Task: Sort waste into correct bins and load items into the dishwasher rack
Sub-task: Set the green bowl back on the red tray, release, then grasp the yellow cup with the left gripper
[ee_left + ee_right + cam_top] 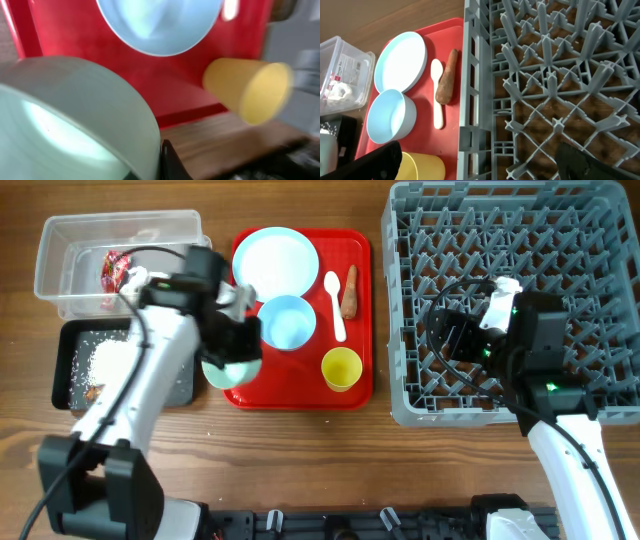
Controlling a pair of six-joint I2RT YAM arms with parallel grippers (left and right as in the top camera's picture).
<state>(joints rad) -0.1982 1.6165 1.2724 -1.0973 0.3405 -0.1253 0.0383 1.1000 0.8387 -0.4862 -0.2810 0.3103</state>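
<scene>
My left gripper (232, 358) is shut on a pale green bowl (231, 372) and holds it over the red tray's front left corner; the bowl fills the lower left of the left wrist view (75, 120). On the red tray (300, 390) lie the round plate (275, 259), a pale blue bowl (287, 321), the white spoon (335, 305), the carrot-like stick (349, 291) and the yellow cup (341, 368). My right gripper (455, 335) is open and empty over the grey dishwasher rack (520, 240). The clear tub (70, 240) holds a red wrapper (113, 268). The black tray (70, 340) holds white rice.
The rack's left wall (470, 100) stands close against the red tray's right edge. The clear tub sits behind the black tray at the far left. Bare wooden table (300, 470) lies along the front.
</scene>
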